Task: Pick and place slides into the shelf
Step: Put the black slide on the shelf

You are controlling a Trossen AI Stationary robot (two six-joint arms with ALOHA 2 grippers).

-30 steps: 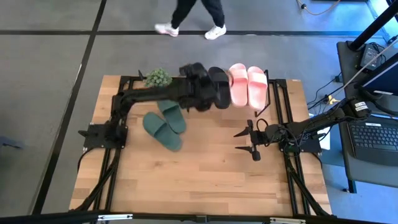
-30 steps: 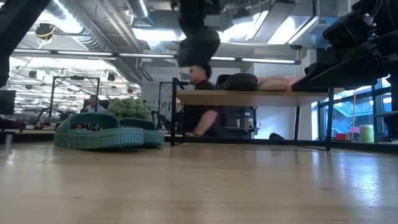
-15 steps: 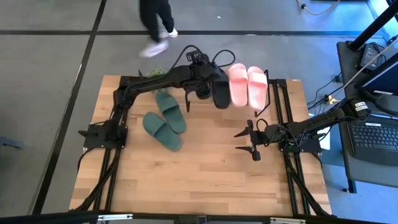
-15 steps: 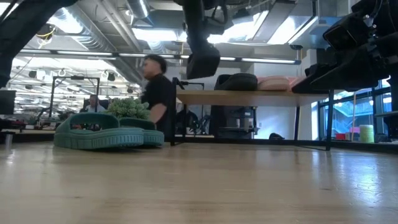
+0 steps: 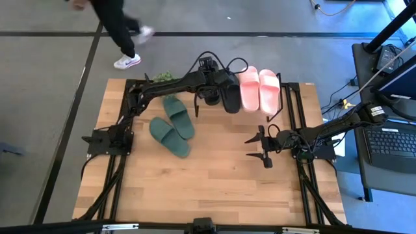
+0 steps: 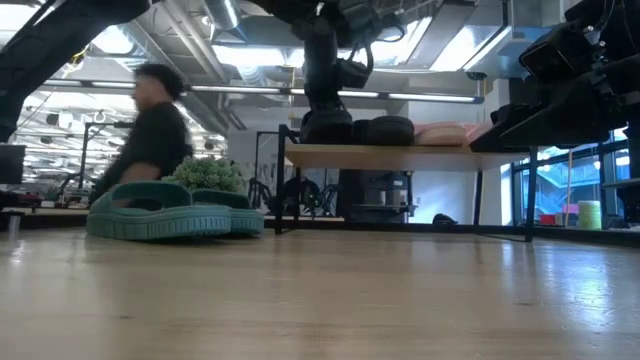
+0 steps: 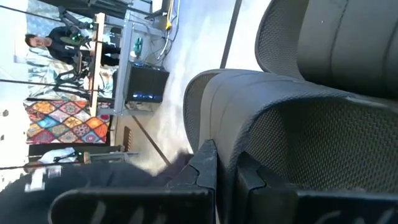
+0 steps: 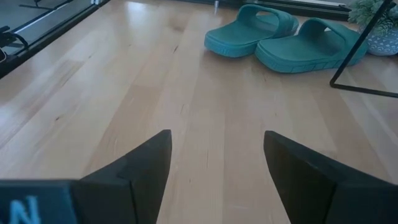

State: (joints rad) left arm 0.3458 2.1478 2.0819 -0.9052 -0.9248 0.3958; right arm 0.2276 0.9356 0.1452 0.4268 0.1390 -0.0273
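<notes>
My left gripper [image 5: 213, 91] reaches over the shelf [image 6: 420, 156] at the table's far edge, shut on a black slide [image 6: 325, 129] whose sole is down at the plank top. A second black slide [image 6: 390, 130] and the pink pair [image 5: 259, 88] stand sole-down on the shelf beside it. The green pair [image 5: 172, 127] lies soles-down on the table, also seen as green slides [image 8: 283, 37] in the right wrist view. My right gripper [image 5: 259, 147] waits open near the table's right side. My left gripper pinches a rim of the black slide [image 7: 217, 124] between its two fingers. The fingers slant down onto it from the table's left. The slide sits upright below the fingers, its sole at the shelf's plank top [image 6: 330, 147]; whether it rests there I cannot tell.
A small potted plant [image 5: 165, 77] stands at the far edge, left of the shelf. The shelf's thin black frame [image 8: 354, 53] stands near the green pair. A person [image 5: 117, 29] walks on the floor beyond the table. Bare wood lies in the table's near half.
My left gripper has come down over the shelf and rolled at the wrist, lowering the black slide from well above the plank to its top, next to the other black slide. The person beyond the table has walked toward the left.
</notes>
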